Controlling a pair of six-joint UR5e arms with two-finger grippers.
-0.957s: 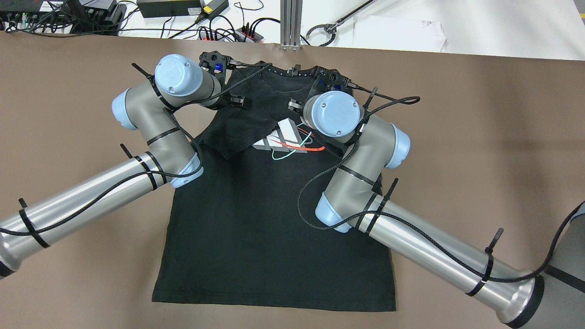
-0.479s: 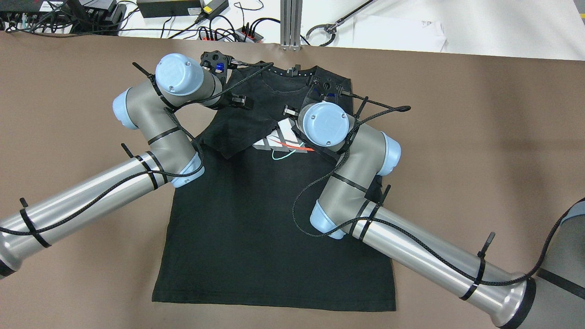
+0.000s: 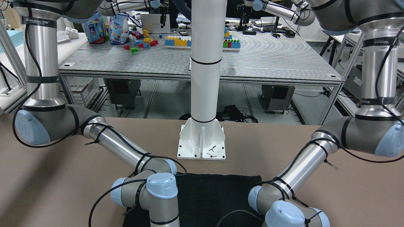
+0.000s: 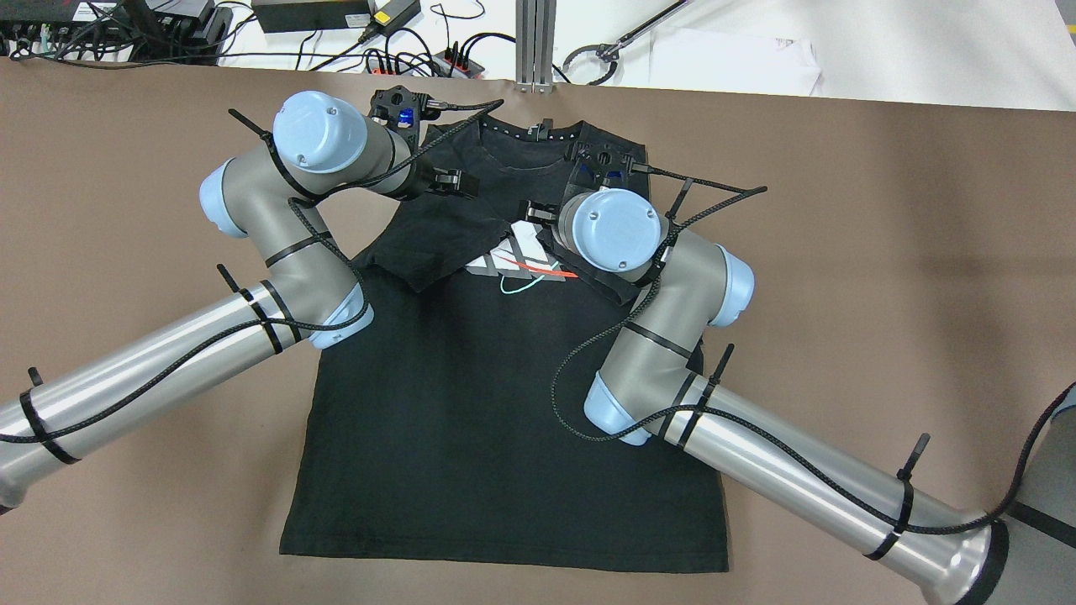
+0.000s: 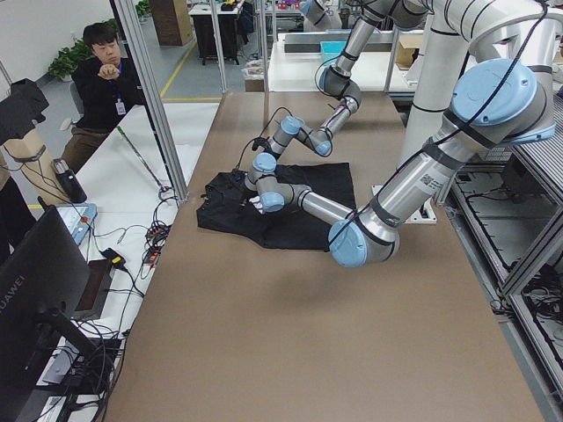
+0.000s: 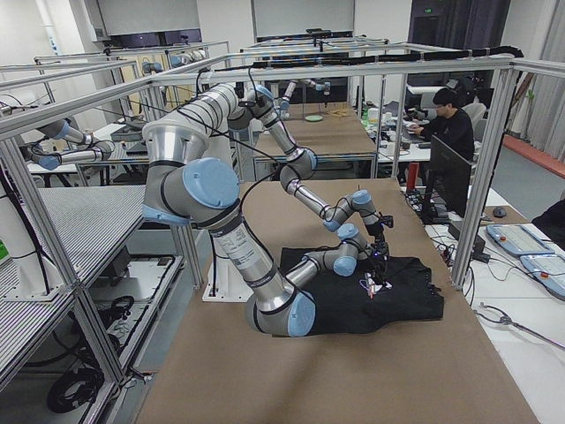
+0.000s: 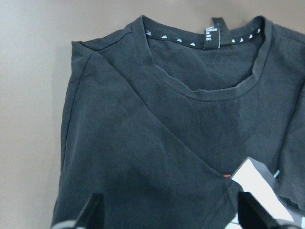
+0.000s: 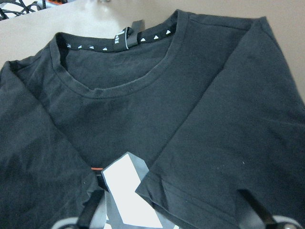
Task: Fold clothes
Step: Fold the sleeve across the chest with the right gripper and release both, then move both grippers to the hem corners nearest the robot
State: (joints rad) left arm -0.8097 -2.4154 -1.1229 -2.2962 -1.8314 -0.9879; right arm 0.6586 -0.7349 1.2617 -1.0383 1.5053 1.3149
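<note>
Black short-sleeved cotton T-shirt (image 4: 504, 420) with a white-and-grey triangle print (image 4: 517, 260) lies flat, chest side up, on the brown bench (image 4: 883, 252). Collar at the far edge from the robot, bottom hem nearest the white pillar (image 3: 205, 63). Neck label (image 7: 212, 38) visible inside the collar. Both sleeves are folded inward over the chest: left sleeve (image 4: 429, 244) covers part of the print, right sleeve (image 8: 228, 143) lies diagonally, partly hidden under the right arm in the overhead view.

Left gripper (image 7: 169, 214): fingers spread wide, holding nothing, above the folded left sleeve and shoulder area; cannot tell if the tips touch the cloth. Right gripper (image 8: 169, 210): fingers also spread wide, nothing held, over the edge of the folded right sleeve and the print.

Seated person (image 5: 106, 70) beyond the bench in the left side view.
</note>
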